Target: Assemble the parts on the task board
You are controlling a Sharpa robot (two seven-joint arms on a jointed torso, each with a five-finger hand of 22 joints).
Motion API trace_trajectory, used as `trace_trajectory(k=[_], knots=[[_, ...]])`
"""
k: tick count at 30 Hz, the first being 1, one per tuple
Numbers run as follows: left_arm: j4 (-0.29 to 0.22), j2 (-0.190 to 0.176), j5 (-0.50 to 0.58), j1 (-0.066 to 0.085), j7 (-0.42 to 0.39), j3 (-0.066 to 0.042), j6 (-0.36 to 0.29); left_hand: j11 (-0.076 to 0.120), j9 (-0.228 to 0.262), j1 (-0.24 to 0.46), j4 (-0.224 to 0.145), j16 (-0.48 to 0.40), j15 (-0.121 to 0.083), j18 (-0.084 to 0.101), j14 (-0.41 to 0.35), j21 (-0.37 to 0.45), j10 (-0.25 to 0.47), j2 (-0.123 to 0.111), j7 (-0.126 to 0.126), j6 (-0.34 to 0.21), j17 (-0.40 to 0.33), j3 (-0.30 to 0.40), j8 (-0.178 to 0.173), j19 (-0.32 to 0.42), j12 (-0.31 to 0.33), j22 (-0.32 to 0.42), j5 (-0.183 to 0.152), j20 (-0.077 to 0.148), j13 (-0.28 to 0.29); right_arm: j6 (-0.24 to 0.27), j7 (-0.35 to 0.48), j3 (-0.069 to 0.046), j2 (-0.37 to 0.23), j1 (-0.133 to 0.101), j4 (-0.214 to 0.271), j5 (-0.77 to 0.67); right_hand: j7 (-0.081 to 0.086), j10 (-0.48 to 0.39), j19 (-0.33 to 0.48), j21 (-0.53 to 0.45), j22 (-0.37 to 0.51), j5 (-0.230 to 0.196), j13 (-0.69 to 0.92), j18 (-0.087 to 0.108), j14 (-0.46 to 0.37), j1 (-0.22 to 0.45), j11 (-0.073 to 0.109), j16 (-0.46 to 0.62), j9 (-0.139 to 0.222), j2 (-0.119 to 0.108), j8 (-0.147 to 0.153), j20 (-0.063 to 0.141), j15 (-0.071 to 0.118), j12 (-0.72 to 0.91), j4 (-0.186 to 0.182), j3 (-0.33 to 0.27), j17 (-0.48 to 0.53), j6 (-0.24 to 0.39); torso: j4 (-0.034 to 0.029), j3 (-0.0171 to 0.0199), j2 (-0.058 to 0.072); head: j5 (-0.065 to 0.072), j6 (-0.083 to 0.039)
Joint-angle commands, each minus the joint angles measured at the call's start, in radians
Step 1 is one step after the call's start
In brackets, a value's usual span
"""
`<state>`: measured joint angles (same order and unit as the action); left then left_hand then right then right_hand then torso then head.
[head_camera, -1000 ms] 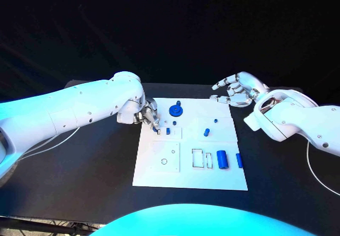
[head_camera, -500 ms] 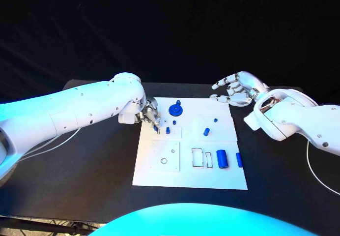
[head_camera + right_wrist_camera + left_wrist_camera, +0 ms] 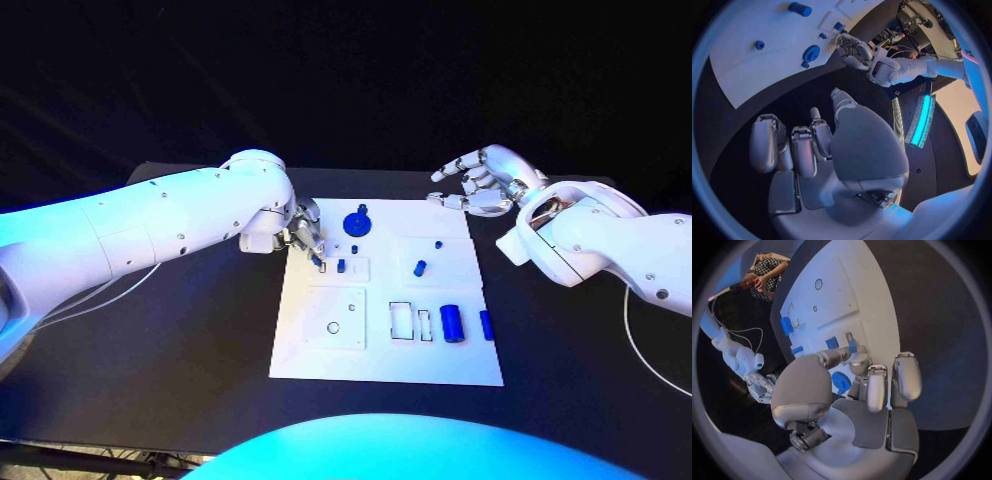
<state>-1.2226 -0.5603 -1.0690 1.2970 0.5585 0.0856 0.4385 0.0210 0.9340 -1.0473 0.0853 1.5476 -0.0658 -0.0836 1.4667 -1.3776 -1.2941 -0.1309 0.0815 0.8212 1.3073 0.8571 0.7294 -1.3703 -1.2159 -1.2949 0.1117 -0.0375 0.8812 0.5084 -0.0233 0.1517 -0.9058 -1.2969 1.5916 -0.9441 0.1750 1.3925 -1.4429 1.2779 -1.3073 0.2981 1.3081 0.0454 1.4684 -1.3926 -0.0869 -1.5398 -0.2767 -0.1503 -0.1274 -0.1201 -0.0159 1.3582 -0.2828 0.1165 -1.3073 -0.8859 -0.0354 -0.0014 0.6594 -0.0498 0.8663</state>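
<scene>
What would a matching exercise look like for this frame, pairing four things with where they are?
Things:
1. left hand
2. right hand
3. blue gear
4. blue cylinder

Places:
A. at the board's far right corner, over the black table, holding nothing
B. on the near right part of the white board
C. at the board's left edge, fingertips beside a small blue peg
D. on the far part of the board, near its middle

Pairs: 1-C, 2-A, 3-D, 4-B
</scene>
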Motion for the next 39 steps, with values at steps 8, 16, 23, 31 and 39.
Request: trace_trajectory(k=[8,16,23,31,39], knots=[[-0.022,-0.031,0.089,-0.005,-0.001,-0.006,-0.005,0.0,0.003,-0.012,-0.118,0.002,-0.01,0.01,0.092,-0.004,-0.003,0.001,-0.028,0.029,0.224,0.126,0.002,-0.006,0.005,-0.001,0.004,0.002,-0.002,-0.004,0.014,0.0,-0.002,0.002,0.003,-0.01,-0.004,-0.003,0.001,-0.002,-0.117,0.0,0.052,0.018,0.08,0.0,0.001,0.006,0.001,-0.004,-0.005,0.007,0.006,0.0,-0.004,0.001,-0.17,-0.006,-0.0011,0.0007,0.0,0.001,-0.001],[-0.024,-0.038,0.142,-0.005,-0.001,-0.008,-0.003,0.0,0.004,-0.014,-0.119,0.002,-0.01,0.011,0.092,-0.005,-0.003,0.002,-0.028,0.029,0.224,0.128,0.002,-0.008,0.005,-0.003,0.004,0.002,-0.003,-0.004,0.014,0.0,-0.002,0.002,0.003,-0.01,-0.004,-0.003,0.001,-0.002,-0.117,0.0,0.052,0.018,0.08,0.0,0.001,0.006,0.001,-0.004,-0.005,0.007,0.006,0.0,-0.004,0.001,-0.17,-0.006,-0.0006,-0.0001,0.0,0.001,-0.002],[-0.023,-0.035,0.159,-0.006,-0.002,-0.008,-0.008,0.0,0.004,-0.014,-0.12,0.001,-0.01,0.011,0.091,-0.006,-0.004,0.002,-0.028,0.029,0.223,0.129,0.002,-0.008,0.004,-0.004,0.003,0.003,0.0,-0.004,0.015,0.0,-0.001,0.002,0.002,-0.01,-0.004,-0.003,0.001,-0.002,-0.117,0.0,0.052,0.018,0.08,0.0,0.001,0.006,0.001,-0.004,-0.005,0.007,0.006,0.0,-0.004,0.001,-0.17,-0.006,-0.0007,0.0,0.001,0.0,0.0],[-0.024,-0.027,0.143,-0.007,-0.006,-0.008,-0.03,0.001,0.005,-0.015,-0.12,0.001,-0.011,0.011,0.091,-0.007,-0.006,0.003,-0.028,0.03,0.222,0.13,0.002,-0.009,0.002,-0.005,0.003,0.003,0.003,-0.004,0.015,0.0,0.0,0.003,0.001,-0.01,-0.004,-0.003,0.001,-0.002,-0.117,0.0,0.052,0.018,0.08,0.0,0.001,0.006,0.001,-0.004,-0.005,0.007,0.006,0.0,-0.004,0.001,-0.17,-0.006,-0.0009,0.0,0.0,0.0,0.0],[-0.026,-0.021,0.087,-0.008,-0.009,-0.008,-0.026,0.001,0.005,-0.015,-0.12,0.001,-0.011,0.011,0.091,-0.006,-0.005,0.003,-0.028,0.03,0.223,0.13,0.002,-0.009,0.003,-0.004,0.003,0.003,0.002,-0.006,0.015,0.0,0.0,0.004,0.001,-0.01,-0.004,-0.003,0.001,-0.002,-0.117,0.0,0.052,0.018,0.08,0.0,0.001,0.006,0.001,-0.004,-0.005,0.007,0.006,0.0,-0.004,0.001,-0.17,-0.006,-0.0008,-0.0001,0.0,0.0,0.001]])
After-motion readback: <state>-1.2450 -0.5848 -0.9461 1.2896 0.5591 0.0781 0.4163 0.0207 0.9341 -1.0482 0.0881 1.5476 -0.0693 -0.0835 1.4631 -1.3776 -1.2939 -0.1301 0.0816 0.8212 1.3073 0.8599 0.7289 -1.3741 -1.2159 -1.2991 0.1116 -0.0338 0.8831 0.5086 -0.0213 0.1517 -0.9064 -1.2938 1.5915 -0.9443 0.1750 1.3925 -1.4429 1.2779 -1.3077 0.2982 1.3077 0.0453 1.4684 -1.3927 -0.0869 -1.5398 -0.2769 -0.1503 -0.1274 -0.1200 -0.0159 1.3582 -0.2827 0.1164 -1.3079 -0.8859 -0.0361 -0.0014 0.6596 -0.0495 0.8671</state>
